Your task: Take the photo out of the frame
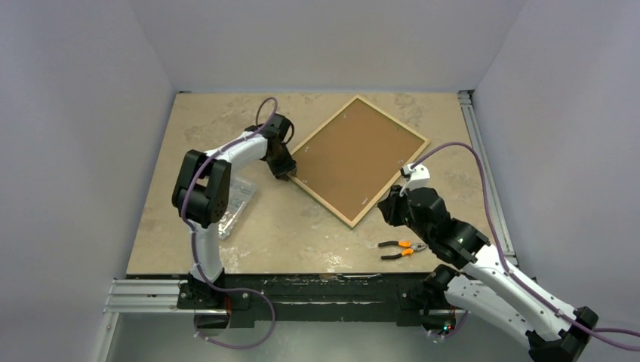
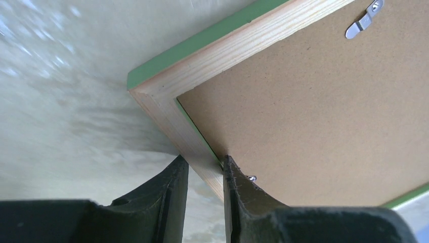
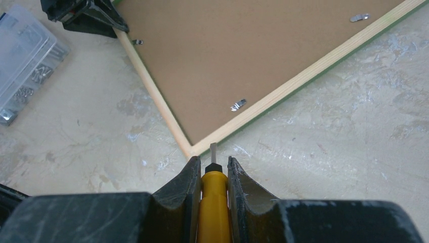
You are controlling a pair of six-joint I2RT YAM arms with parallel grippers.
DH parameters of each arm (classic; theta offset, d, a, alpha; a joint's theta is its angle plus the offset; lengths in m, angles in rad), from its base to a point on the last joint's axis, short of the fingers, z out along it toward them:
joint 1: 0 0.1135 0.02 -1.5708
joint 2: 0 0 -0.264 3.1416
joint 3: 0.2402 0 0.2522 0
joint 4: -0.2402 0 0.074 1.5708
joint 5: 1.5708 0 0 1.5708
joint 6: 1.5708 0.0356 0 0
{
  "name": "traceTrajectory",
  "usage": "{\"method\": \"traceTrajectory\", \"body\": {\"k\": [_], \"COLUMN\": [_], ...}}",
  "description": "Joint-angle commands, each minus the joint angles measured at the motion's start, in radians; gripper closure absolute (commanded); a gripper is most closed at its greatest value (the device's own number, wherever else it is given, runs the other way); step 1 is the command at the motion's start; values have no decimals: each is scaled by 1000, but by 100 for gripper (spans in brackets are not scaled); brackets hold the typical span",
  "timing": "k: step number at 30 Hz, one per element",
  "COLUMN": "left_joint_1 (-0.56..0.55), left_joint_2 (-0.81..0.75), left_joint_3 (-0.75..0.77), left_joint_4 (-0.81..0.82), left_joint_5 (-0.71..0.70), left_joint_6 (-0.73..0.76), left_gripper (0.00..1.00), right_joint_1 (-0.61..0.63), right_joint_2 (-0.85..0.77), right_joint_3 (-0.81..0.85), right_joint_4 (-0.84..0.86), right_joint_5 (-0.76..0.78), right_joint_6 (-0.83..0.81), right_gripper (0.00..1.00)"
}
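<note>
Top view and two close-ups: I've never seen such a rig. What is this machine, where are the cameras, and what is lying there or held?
Two robot arms are bolted at the table's near edge, each with a two-finger gripper. The wide picture comes from a fixed camera above and behind them; each close-up comes from a wrist camera, its own black fingers at the bottom. On the table lies a green-edged picture frame, face down, brown back board up, held by metal clips. A clear plastic box and orange-handled pliers lie nearby. The left gripper pinches the frame's wooden rail; the right gripper holds a yellow-handled screwdriver, tip in the air, well short of the frame corner.
</note>
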Motion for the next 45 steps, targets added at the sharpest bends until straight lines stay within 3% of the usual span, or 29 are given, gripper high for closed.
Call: {"method": "traceTrajectory", "body": {"k": [1,22,25,29,33,37,45], "left_joint_1": [30,4,0,1,2,5,5], "left_joint_2": [37,189,163,115,65,-39,-251], "left_joint_3": [91,390,392,405,421,324,-87], "left_joint_4": [-96,-112,-113,-142,-211,-189,58], "left_joint_5": [-124,-175,-173,-177,-147,-59,147], "left_joint_6": [293,712,712,662,571,475,263], "left_gripper": [100,99,89,61,42,39,41], "right_joint_1": [-1,-1,-1,-1,0,-1,-3], "right_joint_2": [5,23,28,28,30,34,199], "right_joint_3": [0,-1,0,0,7,14,77], "right_joint_4": [39,35,33,35,33,56,167], "right_joint_5": [10,17,16,16,18,16,-20], "right_joint_6": [-7,-9,-10,-10,-13,-22,-45], "right_gripper": [100,100,100,100,100,100,100]}}
